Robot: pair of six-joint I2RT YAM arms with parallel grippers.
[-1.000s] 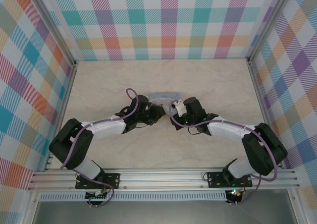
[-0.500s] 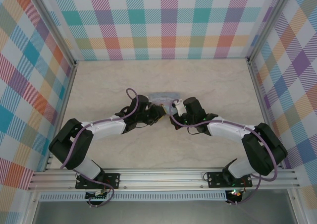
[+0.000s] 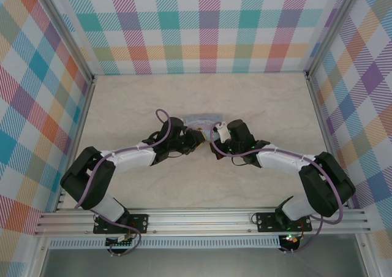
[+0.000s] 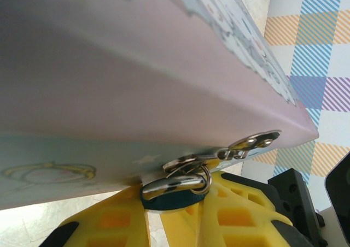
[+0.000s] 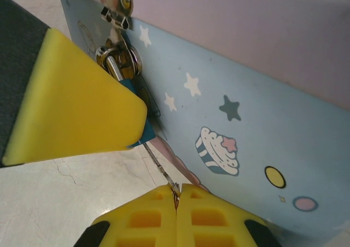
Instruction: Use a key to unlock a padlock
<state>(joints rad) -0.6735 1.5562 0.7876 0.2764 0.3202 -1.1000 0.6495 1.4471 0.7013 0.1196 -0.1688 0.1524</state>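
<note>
Left jaws snug around padlock (image 4: 170, 199), right jaws tight on key (image 5: 162, 168).

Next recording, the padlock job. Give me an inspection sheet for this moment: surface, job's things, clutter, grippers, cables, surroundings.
Surface: pale marbled table, with the tin near its middle.
Job's things: padlock hangs from the hasp on the tin. The key points up at the padlock's underside, but I cannot tell whether it is inserted.
Clutter: nothing seen.
Grippers: left gripper is shut on the padlock body. Right gripper is shut on the key.
Cables: purple cables run along both arms, looping up by the left wrist.
Surroundings: plaid walls on three sides, metal frame at the near edge.
</note>
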